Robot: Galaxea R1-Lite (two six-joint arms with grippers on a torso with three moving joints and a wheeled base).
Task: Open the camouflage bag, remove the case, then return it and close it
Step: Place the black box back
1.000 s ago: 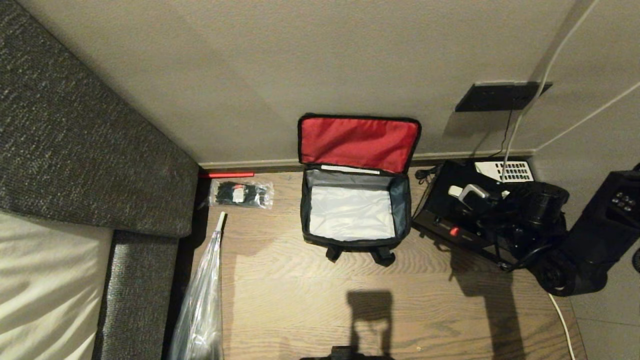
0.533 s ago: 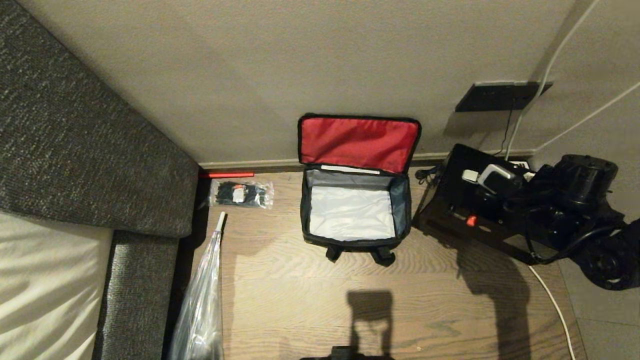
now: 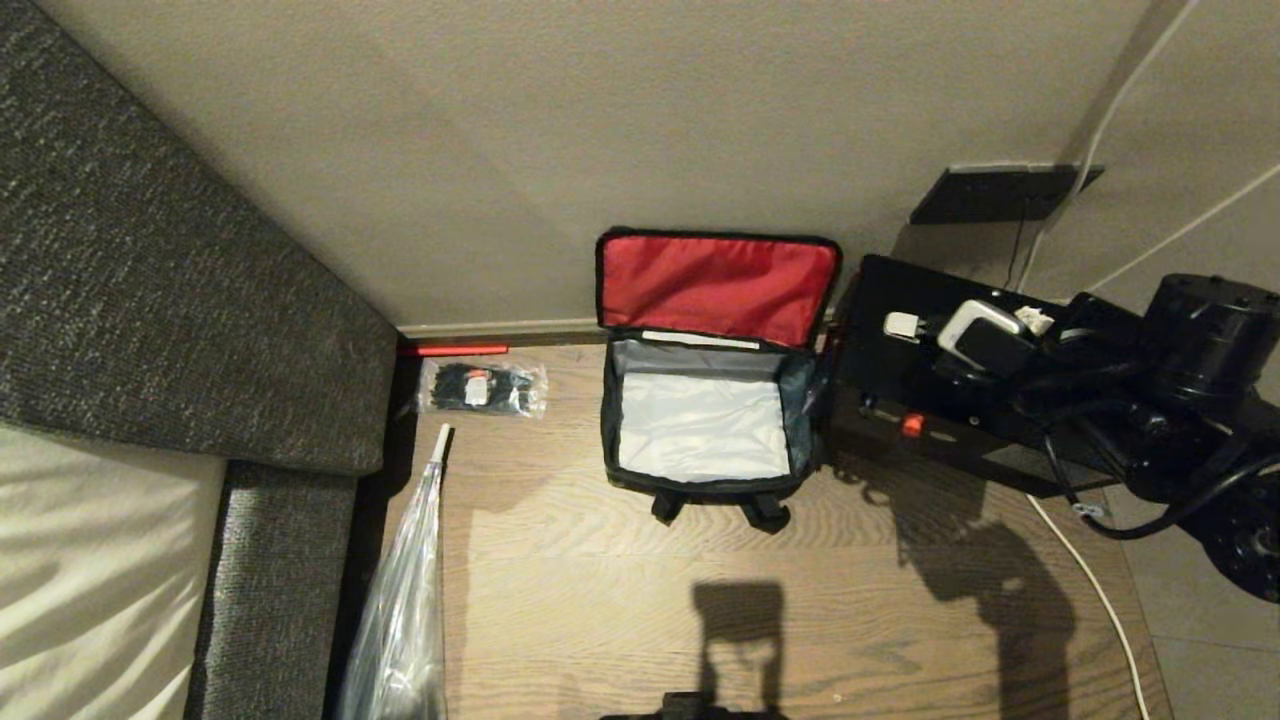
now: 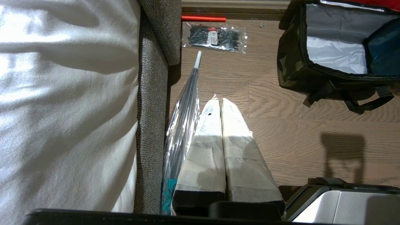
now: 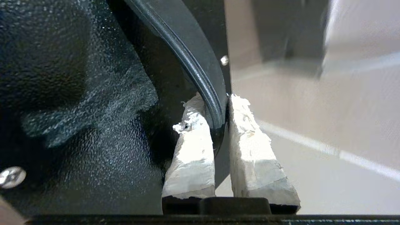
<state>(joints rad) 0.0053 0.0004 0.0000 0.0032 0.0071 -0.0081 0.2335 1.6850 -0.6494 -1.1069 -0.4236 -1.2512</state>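
Note:
The camouflage bag (image 3: 700, 487) stands open on the wooden floor against the wall, its red-lined lid (image 3: 715, 285) leaning back and its silvery inside empty. Its camouflage side (image 4: 290, 65) also shows in the left wrist view. Just right of the bag, the flat black case (image 3: 890, 360) hangs tilted above the floor, a small red mark (image 3: 911, 424) on its near edge. My right gripper (image 3: 940, 325) is shut on the case's curved handle; in the right wrist view the gripper (image 5: 215, 106) pinches that handle, with the case (image 5: 78, 109) beside it. My left gripper (image 4: 217, 101) is shut and empty, low by the sofa.
A grey sofa (image 3: 150, 300) with a white cushion fills the left. Beside it lie a long clear folded umbrella (image 3: 400, 600), a packet of black ties (image 3: 483, 388) and a red stick (image 3: 455, 350). A wall socket plate (image 3: 1000, 192) and a white cable (image 3: 1090, 590) are at the right.
My right arm has lifted the case off the floor and swung it up and towards the bag's right side. The telephone keypad behind it no longer shows. The bag has not moved.

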